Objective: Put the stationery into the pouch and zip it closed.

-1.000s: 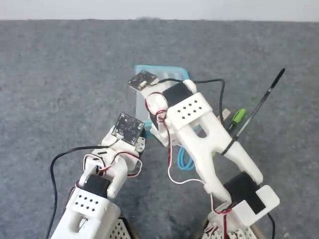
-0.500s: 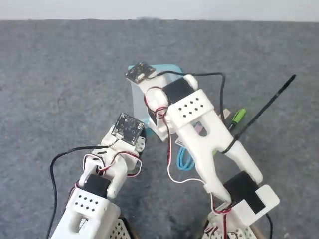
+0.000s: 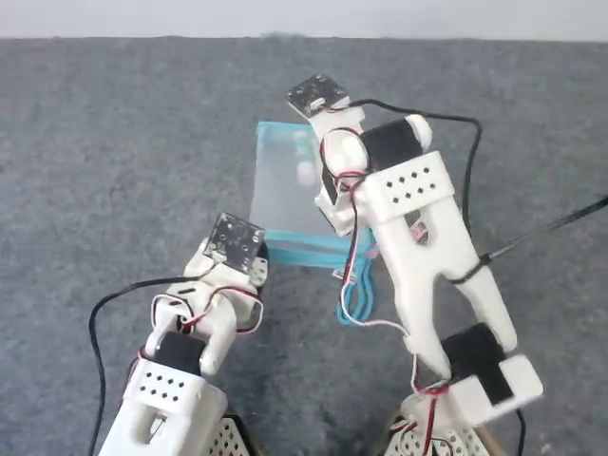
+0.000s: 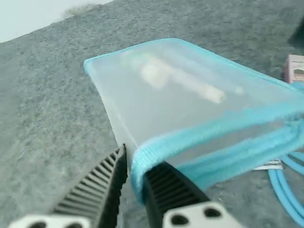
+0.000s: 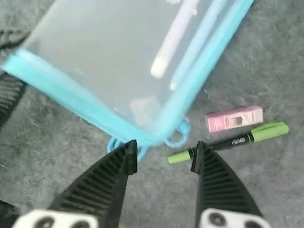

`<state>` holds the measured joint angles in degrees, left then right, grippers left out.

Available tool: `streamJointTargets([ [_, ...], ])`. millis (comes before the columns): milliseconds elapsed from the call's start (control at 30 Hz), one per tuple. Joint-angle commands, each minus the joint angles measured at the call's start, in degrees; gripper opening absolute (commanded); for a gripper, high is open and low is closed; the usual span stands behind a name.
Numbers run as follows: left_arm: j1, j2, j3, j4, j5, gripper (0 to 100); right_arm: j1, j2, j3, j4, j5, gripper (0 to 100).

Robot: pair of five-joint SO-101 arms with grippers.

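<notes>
One pouch (image 3: 285,190), one green marker (image 5: 228,141), one pink box (image 5: 233,118), two tools (image 4: 137,164) (image 5: 165,146).

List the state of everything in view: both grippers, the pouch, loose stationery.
left gripper: shut on a corner of the pouch.
right gripper: open, hovering over another pouch corner.
pouch: on the table, items inside, zip state unclear.
green pen: outside the pouch, lying on the table.
pink eraser: outside the pouch, beside the pen.

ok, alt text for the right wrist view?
The right gripper, fingers open, hovers over the corner of a translucent blue-trimmed pouch with pens inside. Beside the pouch, a small pink box and a green-capped pen lie outside it on the grey table surface.
</notes>
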<state>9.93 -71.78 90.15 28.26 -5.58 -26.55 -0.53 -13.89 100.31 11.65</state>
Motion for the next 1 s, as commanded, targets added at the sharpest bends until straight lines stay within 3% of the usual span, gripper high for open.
streamJointTargets([
  [0, -3.52, 0.0, -1.54, -1.85, 2.55, 1, 3.91, -8.13, 4.66, 1.63, -1.93, 19.1],
  [167, -4.48, 0.0, -2.07, -1.67, 3.25, 1, 13.14, -11.56, 20.48, -3.47, -4.48, 19.1],
  [367, -4.22, 0.0, -2.07, -1.49, 3.25, 1, 22.2, -10.15, 42.99, -22.9, -12.31, 19.1],
  [767, -4.22, 0.0, -1.98, -1.49, 3.34, 1, 18.33, -1.27, 47.82, -32.04, -22.15, 19.1],
  [967, -4.22, 0.0, -1.98, -1.49, 3.34, 1, 19.65, 3.03, 47.65, -35.74, -25.49, 19.0],
])
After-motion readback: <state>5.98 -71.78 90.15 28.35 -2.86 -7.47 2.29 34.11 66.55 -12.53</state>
